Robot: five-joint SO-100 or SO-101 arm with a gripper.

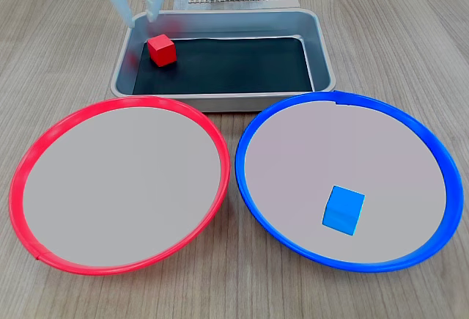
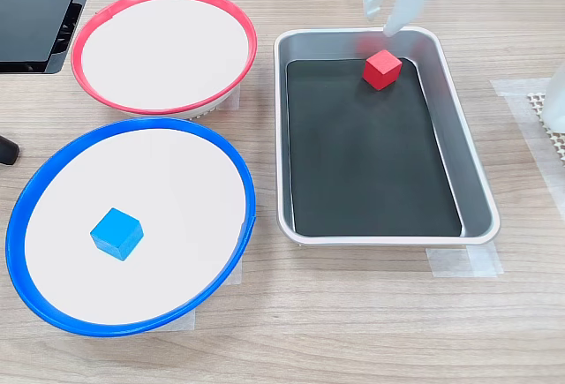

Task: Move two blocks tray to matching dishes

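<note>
So the small matte red cube point(image 1: 162, 50) sits on the black bottom of the rectangular grey metal tray point(image 1: 322, 55), tucked into one corner, the back left one in a fixed view. The white two-finger claw point(image 1: 141, 18) hangs right over that corner with its fingers spread apart, tips at the tray's rim and not touching the cube. The small blue cube point(image 2: 116, 233) lies inside the big round blue-rimmed dish point(image 2: 225, 159) with the pale grey centre. The red-rimmed round dish point(image 2: 88, 35) sits just beside it on the wood-grain desk point(image 2: 353, 313). Both dishes are near the tray.
</note>
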